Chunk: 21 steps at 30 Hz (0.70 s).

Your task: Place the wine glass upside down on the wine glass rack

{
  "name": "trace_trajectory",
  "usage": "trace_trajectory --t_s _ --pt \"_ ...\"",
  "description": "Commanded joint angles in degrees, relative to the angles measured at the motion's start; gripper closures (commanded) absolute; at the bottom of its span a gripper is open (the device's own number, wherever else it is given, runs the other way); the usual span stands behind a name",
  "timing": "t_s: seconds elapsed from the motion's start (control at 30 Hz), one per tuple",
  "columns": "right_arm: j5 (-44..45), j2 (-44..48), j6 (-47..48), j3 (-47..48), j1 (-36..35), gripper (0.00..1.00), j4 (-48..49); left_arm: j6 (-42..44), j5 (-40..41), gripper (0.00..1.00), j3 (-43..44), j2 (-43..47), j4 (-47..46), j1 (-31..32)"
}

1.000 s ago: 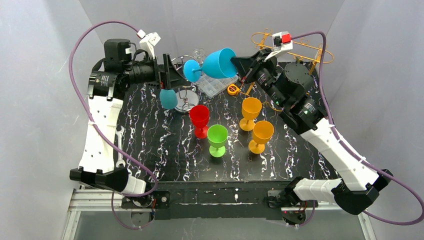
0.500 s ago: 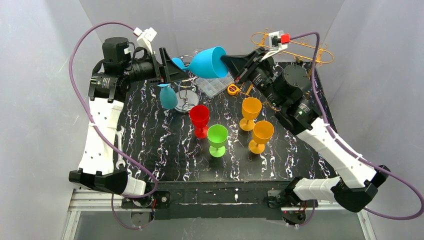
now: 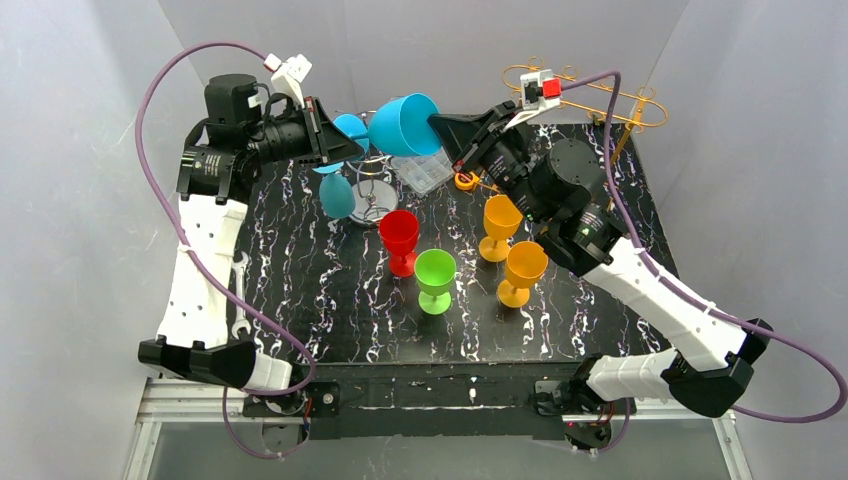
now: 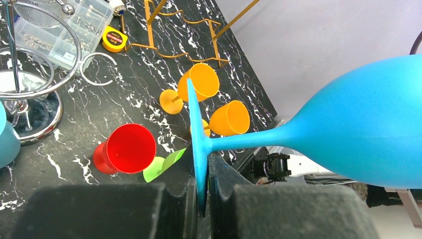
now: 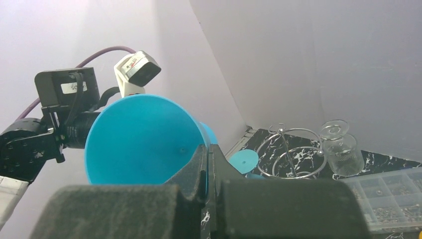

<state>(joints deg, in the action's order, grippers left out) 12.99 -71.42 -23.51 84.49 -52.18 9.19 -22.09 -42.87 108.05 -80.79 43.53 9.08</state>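
Your left fingers (image 4: 124, 209) pinch the foot of the glass (image 4: 348, 134) edge-on; your right fingers (image 5: 149, 209) pinch its rim. It hangs sideways, upper centre of the top view, just above the rack (image 4: 30, 119). Free the rim only once the foot sits square.

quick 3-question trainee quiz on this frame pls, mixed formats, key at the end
1. True or false: the left gripper is shut on the foot of the blue wine glass.
2. The right gripper holds that glass by its: A stem, B bowl rim, C foot.
3. Fill in: the glass standing just nearer the arm bases than the red glass is coloured ____.

Key: 1 true; 2 B; 3 green, the green glass.
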Motion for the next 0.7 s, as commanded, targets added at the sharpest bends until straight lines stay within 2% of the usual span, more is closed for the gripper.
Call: trace_trajectory --t_s 0.0,0.2,0.27,0.33,0.37,0.4,0.5,0.57,0.6,0.67 --pt "-0.3 -0.6 1.2 0.2 -1.7 0.99 2.9 -2.4 -4.5 1.0 2.5 0.7 -1.9 0.3" --pt "2.4 0.8 3.9 0.6 -2.0 0.99 1.8 -2.7 -5.4 1.0 3.9 0.3 -2.2 0.1" --pt "3.6 2.1 5.5 0.7 -2.0 0.99 0.7 -2.9 -5.6 0.76 4.2 0.4 -2.0 -0.1" --pt "5.2 3.7 6.8 0.2 -2.0 0.99 0.4 -3.3 -5.6 0.61 4.3 0.7 -2.0 -0.9" --pt "5.8 4.5 7.3 -0.1 -2.0 0.99 0.5 -3.7 -5.8 0.47 4.3 0.7 -2.0 -1.3" --pt "6.2 5.0 7.6 -0.3 -2.0 0.99 0.6 -4.0 -6.2 0.44 4.3 0.6 -2.0 -1.8" --pt "6.1 5.7 7.5 -0.4 -2.1 0.99 0.8 -5.3 -7.6 0.37 3.7 0.7 -2.7 -2.9" --pt "5.2 5.7 6.9 -0.2 -2.0 0.99 0.9 -6.2 -8.6 0.37 3.2 0.9 -4.0 -3.4" --pt "5.0 5.6 6.5 -0.2 -2.0 0.99 1.1 -6.6 -9.1 0.39 2.8 1.0 -4.7 -3.5" --pt "4.9 5.5 6.3 -0.4 -2.0 0.99 1.5 -7.0 -9.7 0.5 2.3 1.2 -5.8 -3.8"
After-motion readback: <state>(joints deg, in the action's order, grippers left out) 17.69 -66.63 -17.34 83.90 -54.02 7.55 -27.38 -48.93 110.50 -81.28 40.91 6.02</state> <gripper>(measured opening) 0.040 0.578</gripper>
